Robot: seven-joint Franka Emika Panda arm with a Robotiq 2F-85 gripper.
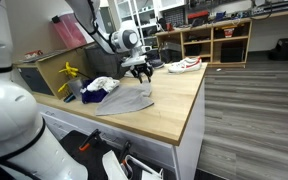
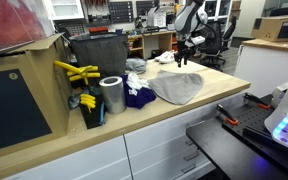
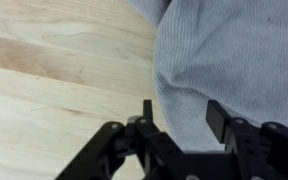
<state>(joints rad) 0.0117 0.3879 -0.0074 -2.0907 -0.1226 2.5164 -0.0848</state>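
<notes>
Your gripper (image 3: pixel 182 112), jaws apart and empty, hangs over the edge of the grey cloth (image 3: pixel 234 50); closing off-line could scrape the tabletop (image 3: pixel 54 70).

Both exterior views are small and soft, with even indoor light that comes from above. In an exterior view the white robot body (image 1: pixel 9 120) at 8 o'clock is close, blurred and almost washed out. The worktop (image 1: pixel 174 100) is evenly lit and carries only faint shadows. In the wrist view the hand (image 3: pixel 181 112) at 6 o'clock is dark and out of focus, while the grey cloth (image 3: pixel 234 50) at 2 o'clock shows its weave rather clearly.
</notes>
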